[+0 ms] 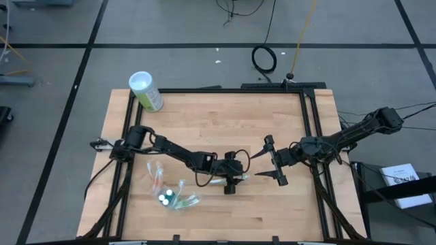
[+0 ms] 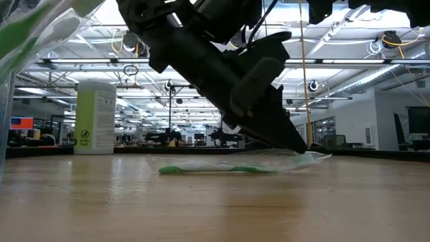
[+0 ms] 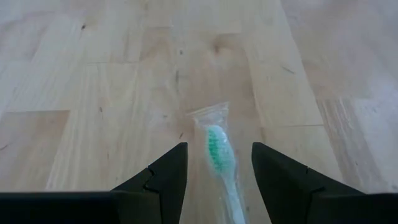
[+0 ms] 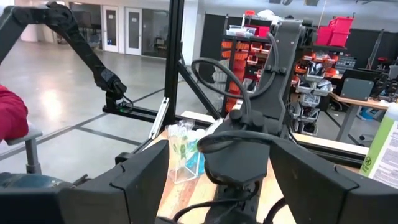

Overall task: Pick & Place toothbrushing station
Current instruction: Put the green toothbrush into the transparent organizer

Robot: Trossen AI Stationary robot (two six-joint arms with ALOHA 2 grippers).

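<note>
A toothbrush with green bristles in a clear wrapper [image 3: 219,155] lies flat on the wooden table near its middle [image 1: 228,181] [image 2: 222,169]. My left gripper [image 3: 217,146] [image 1: 240,178] slants down over it, open. One finger stands on each side of the handle just behind the brush head, with a gap showing on both sides. The clear holder with white-capped tubes [image 1: 167,198] [image 4: 183,155] stands toward the near left, with wrapped brushes [image 1: 157,175] lying beside it. My right gripper [image 1: 274,161] hangs open above the table, right of centre.
A green canister with a white lid [image 1: 146,90] [image 2: 95,117] stands at the far left corner. A black frame [image 1: 310,129] runs along the table's right and far sides. Bare wood lies between the brush and the far edge.
</note>
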